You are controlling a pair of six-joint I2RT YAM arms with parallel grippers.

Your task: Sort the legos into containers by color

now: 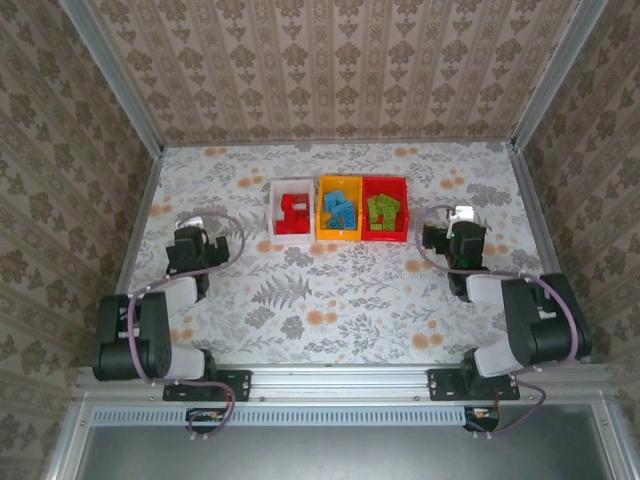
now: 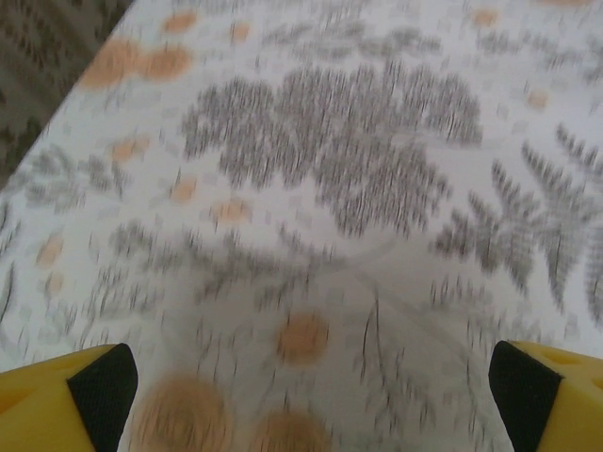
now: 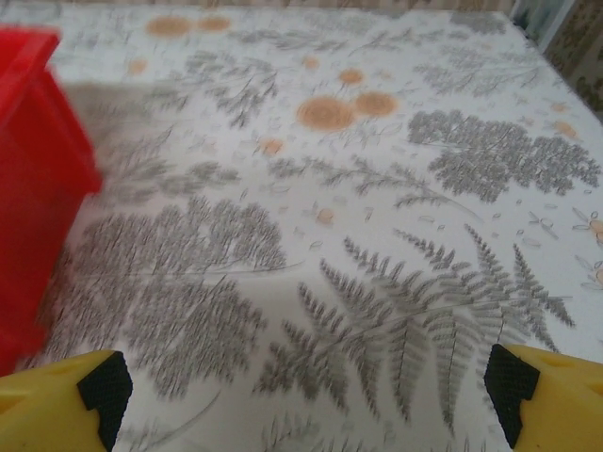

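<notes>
The left gripper [image 2: 311, 386] hangs low over bare table [image 2: 320, 188], its yellow, black-tipped fingers [image 2: 99, 381] spread wide with nothing between them; that view is blurred. The right gripper [image 3: 306, 381] is spread just as wide and empty, and the corner of the red bin [image 3: 38, 141] stands off to its left, clear of the fingers.

From above, the left gripper [image 1: 197, 228] sits left of the bins and the right gripper [image 1: 455, 222] right of them. Open table lies between each and the nearest bin, and a wide free strip runs in front of the row.

The table [image 1: 350, 290] wears a white cover printed with grey ferns and orange flowers. Papered walls [image 1: 330, 60] close three sides, with a metal frame [image 1: 135, 215] along the edges.

The white bin [image 1: 274, 210], yellow-orange bin [image 1: 322, 212] and red bin [image 1: 385, 237] stand touching in a left-to-right row at mid-table towards the back, each with its long side pointing to the back wall. They hold red legos [image 1: 293, 212], blue legos [image 1: 340, 208] and green legos [image 1: 383, 212] in turn.
</notes>
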